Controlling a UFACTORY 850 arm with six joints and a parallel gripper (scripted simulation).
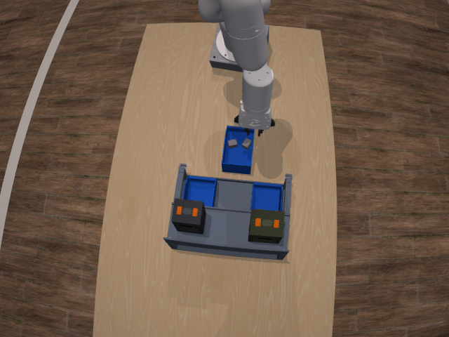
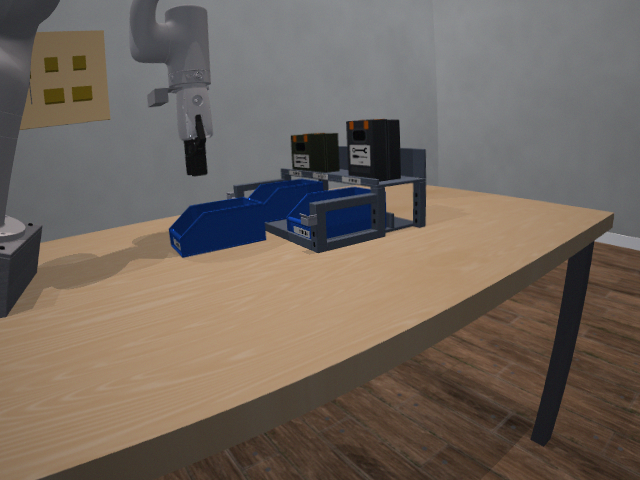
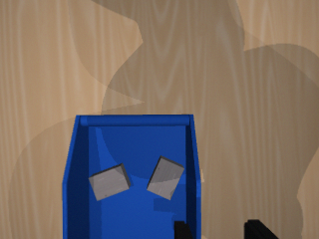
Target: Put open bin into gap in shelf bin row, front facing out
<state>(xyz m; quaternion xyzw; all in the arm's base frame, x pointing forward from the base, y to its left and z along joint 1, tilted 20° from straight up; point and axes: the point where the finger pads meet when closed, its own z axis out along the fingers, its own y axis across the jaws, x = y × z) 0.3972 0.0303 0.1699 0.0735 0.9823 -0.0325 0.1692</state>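
The open blue bin stands flat on the table before the shelf, its low front towards the robot base. Two grey blocks lie in it, a left one and a right one. My gripper is partly open and empty, high above the bin's right side wall as seen from above, fingers pointing down. The gap in the shelf row lies between a left blue bin and a right blue bin.
The shelf's upper board hangs over the back part of the row. A black case and an olive case stand on it. Grey side frames bound the row, and a low lip runs along its front.
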